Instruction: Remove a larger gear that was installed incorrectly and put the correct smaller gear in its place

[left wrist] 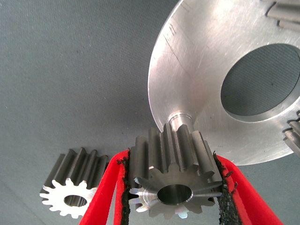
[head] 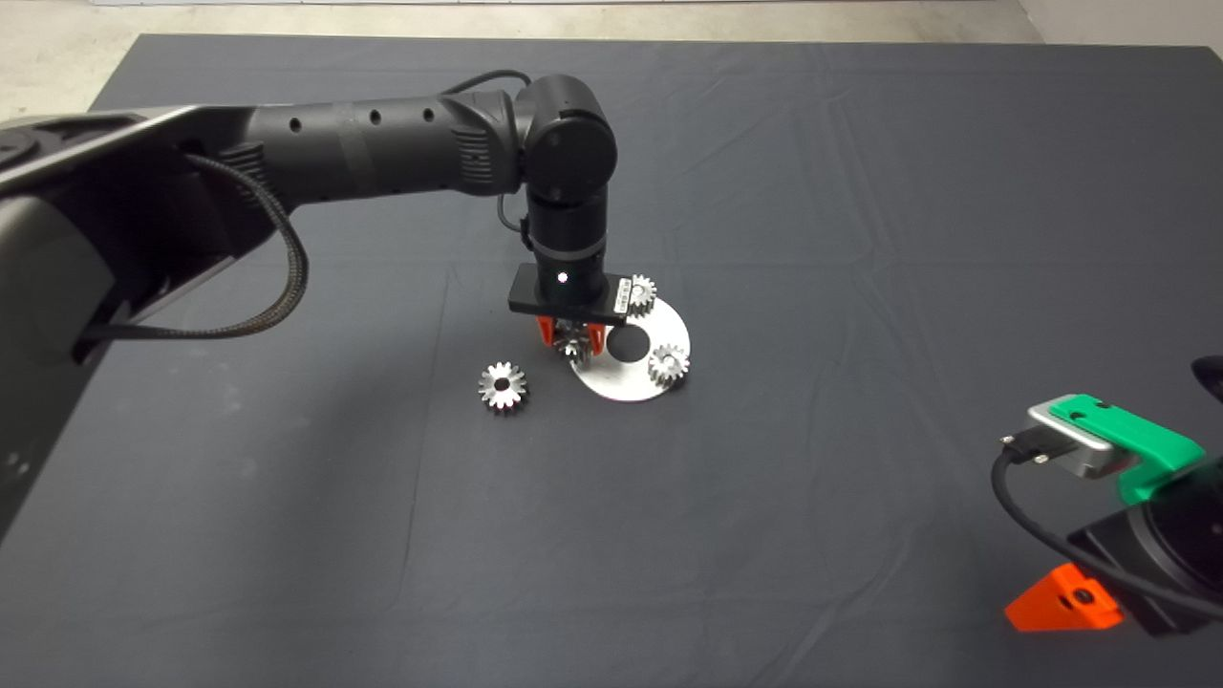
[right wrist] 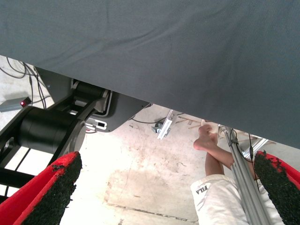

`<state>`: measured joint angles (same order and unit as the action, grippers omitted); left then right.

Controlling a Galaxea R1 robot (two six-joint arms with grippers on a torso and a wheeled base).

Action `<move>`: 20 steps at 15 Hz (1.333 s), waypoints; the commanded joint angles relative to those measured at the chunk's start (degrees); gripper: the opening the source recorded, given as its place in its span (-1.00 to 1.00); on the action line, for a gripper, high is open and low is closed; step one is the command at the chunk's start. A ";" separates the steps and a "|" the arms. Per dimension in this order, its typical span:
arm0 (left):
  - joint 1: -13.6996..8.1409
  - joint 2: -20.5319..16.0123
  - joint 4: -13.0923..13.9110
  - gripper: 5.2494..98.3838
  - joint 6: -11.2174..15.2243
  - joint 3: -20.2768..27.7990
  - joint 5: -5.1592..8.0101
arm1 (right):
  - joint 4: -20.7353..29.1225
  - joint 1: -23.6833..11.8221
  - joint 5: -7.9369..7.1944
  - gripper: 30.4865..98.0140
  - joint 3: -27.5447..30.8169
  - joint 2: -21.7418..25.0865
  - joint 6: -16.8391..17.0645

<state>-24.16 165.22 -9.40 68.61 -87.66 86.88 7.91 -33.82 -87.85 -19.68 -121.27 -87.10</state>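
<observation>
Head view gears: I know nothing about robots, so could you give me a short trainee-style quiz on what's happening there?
1. True or false: the left end effector is shut on the larger gear.
2. Where is the smaller gear? A: on the round plate. B: on the mat beside the plate. C: stacked on another gear.
3. Fill in: ___ other gears sit on the plate.

Key: 1 true. 2 B. 3 two. The right end effector waits open off the mat's edge.
</observation>
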 commanded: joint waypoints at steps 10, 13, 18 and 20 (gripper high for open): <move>-1.51 -0.05 -0.62 -0.35 -0.14 -1.45 -0.05 | 1.84 -0.46 -3.30 0.97 0.18 -0.07 -0.17; -1.51 0.24 -0.62 -0.35 -0.05 -1.45 -0.53 | 1.76 -0.38 -3.25 0.97 0.18 -0.16 -0.17; -1.25 0.15 -0.62 -0.35 0.65 -0.74 -0.57 | 1.84 -0.38 -3.30 0.97 0.18 -0.24 -0.17; -1.15 0.15 -0.62 -0.35 0.92 0.05 -0.66 | 1.84 -0.29 -3.23 0.97 0.18 -0.24 -0.17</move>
<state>-24.47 165.25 -9.28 69.12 -88.83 86.32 7.91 -33.79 -87.85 -19.68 -121.27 -87.08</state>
